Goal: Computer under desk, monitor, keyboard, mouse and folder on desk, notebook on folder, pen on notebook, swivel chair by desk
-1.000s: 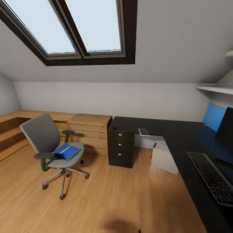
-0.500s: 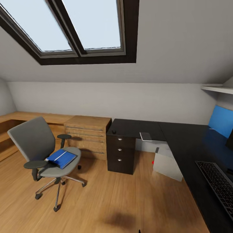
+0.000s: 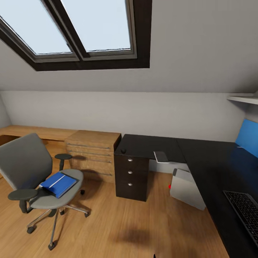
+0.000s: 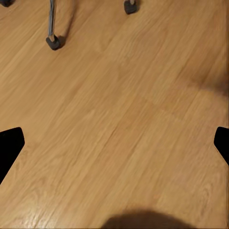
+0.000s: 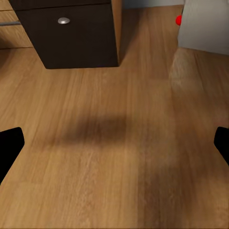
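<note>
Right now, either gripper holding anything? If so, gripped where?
Nothing held. Left gripper and right gripper are both open over bare wood floor. The folder lies on the swivel chair.

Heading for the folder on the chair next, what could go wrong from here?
1. The swivel chair sits on castors, so a nudge from the base or an arm may roll it away.
2. The folder lies tilted across the seat toward its front edge; a poor grasp might slide it off.
3. The computer juts out from under the desk, a possible bump when turning back.
</note>
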{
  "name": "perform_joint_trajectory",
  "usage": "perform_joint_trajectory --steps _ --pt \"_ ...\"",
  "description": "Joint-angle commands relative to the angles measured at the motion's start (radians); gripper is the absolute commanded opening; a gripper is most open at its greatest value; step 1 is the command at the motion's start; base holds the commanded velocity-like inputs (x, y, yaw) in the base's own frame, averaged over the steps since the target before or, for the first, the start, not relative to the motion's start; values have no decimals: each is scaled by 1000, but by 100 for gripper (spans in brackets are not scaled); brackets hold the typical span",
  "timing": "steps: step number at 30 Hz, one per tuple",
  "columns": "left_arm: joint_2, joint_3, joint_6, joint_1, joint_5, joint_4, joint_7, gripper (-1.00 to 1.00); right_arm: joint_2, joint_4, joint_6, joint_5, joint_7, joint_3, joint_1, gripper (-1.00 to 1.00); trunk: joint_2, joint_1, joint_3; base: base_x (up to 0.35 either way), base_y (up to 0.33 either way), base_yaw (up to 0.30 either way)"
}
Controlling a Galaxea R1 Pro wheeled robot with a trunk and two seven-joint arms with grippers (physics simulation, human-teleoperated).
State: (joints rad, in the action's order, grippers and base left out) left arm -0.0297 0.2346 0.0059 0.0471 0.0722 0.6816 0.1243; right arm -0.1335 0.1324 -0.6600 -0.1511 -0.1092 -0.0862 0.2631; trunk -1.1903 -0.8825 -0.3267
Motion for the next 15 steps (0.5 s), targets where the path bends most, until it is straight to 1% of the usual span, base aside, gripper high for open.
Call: perform_joint_trajectory --steps 1,7,15 --pt "0 2 1 0 8 1 1 100 0 -1 -3 -8 -4 -9 1 100 -1 -1 -2 329 -76 39" --pt "-1 2 0 0 8 1 1 100 0 -1 -3 -8 -4 -9 1 100 -1 -1 -8 329 -26 112" --pt "0 2 0 0 9 1 1 100 0 -1 -3 -8 -5 -9 1 100 -1 -1 -17 329 -4 155"
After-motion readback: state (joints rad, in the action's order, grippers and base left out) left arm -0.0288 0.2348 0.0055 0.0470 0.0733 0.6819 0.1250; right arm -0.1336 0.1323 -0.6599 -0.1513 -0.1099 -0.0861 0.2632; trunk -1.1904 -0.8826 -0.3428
